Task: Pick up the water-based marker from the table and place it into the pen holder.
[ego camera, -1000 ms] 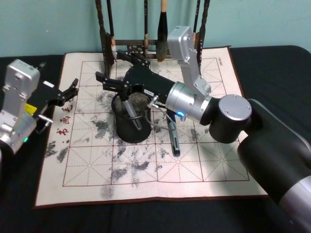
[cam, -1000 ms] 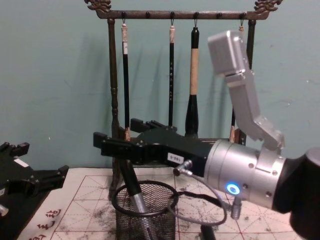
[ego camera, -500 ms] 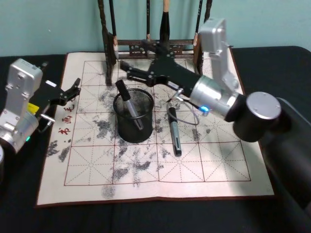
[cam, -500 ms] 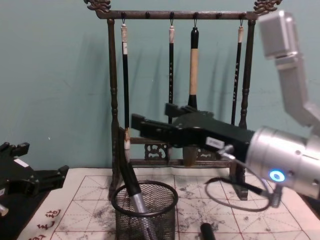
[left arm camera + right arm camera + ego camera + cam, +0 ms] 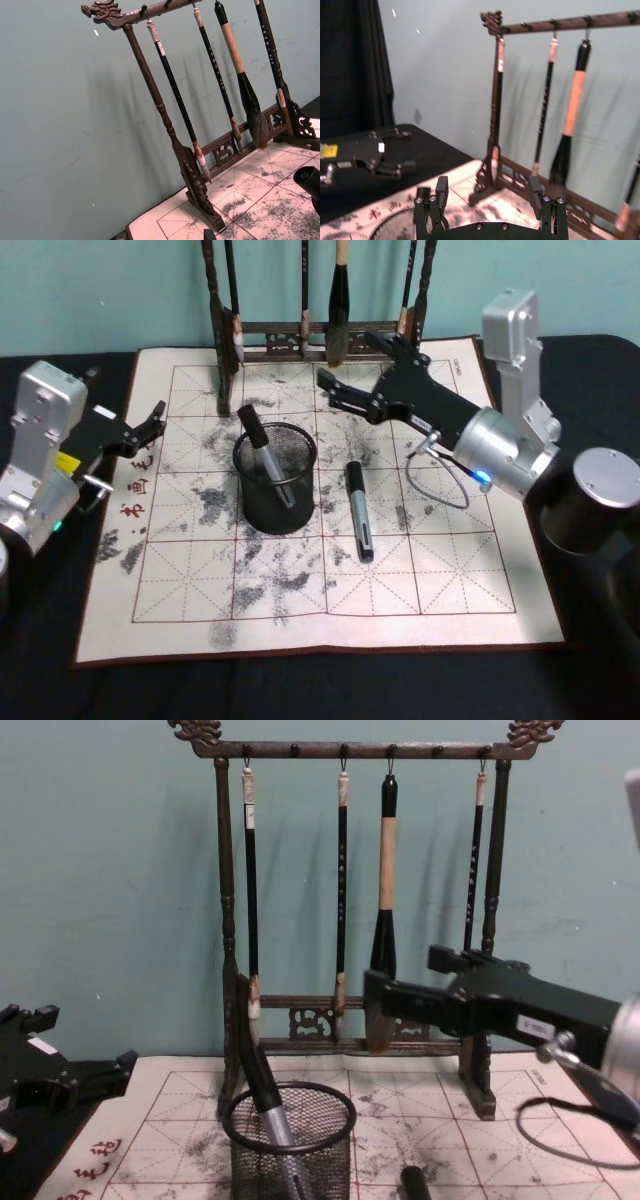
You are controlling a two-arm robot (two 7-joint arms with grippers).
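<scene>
Marker (image 5: pixel 262 455) leans inside pen holder (image 5: pixel 250 512), upper end propped against rim. Second marker (image 5: pixel 358 512) lies on mat (image 5: pixel 450 570) just beside holder. Right gripper (image 5: pixel 347 362) hovers near brush rack (image 5: pixel 300 332), fingers apart, empty: release judged complete. Left gripper (image 5: pixel 143 430) parked at mat's left edge, fingers spread.

marker (image 5: pixel 262 454) in pen holder (image 5: pixel 250 510), second marker (image 5: pixel 358 512) just right, brush rack (image 5: pixel 312 331) behind

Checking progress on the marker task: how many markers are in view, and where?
2. First marker leans inside the pen holder, cap above the rim. Second marker lies flat on the mat, right of the holder, not touching it. None appears hidden.
</scene>
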